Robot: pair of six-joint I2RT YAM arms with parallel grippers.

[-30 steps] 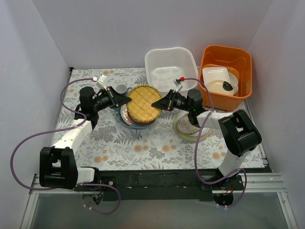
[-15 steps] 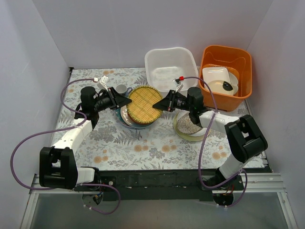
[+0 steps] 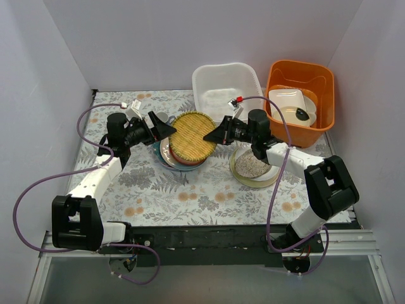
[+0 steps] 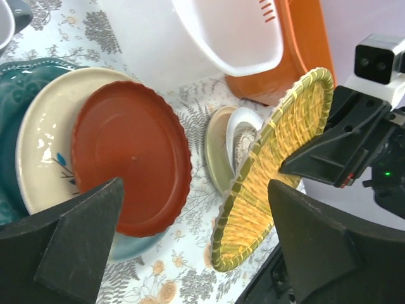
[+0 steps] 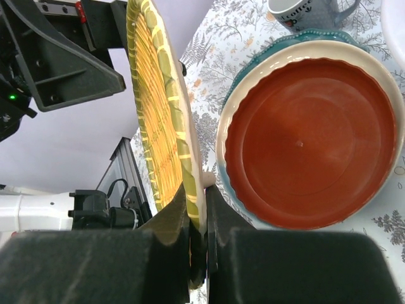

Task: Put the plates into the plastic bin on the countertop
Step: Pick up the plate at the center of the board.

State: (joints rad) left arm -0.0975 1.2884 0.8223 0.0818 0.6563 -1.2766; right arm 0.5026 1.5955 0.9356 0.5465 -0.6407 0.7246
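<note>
Right wrist view has the right gripper pinched onto the rim of the yellow woven plate. The plate stands tilted on edge above the stack topped by the red plate. The left gripper is spread wide, its 2 fingers near the plate's opposite edge and not closed on it. The plastic bin sits just behind the stack on the countertop. 1 narrow pinch carries a wide plate, so I judge it may pivot or slip and drop onto the stack below. A swing toward the bin could also clip the open left fingers, or catch the bin's rim, though the bin looks clearly wider than the plate.
</note>
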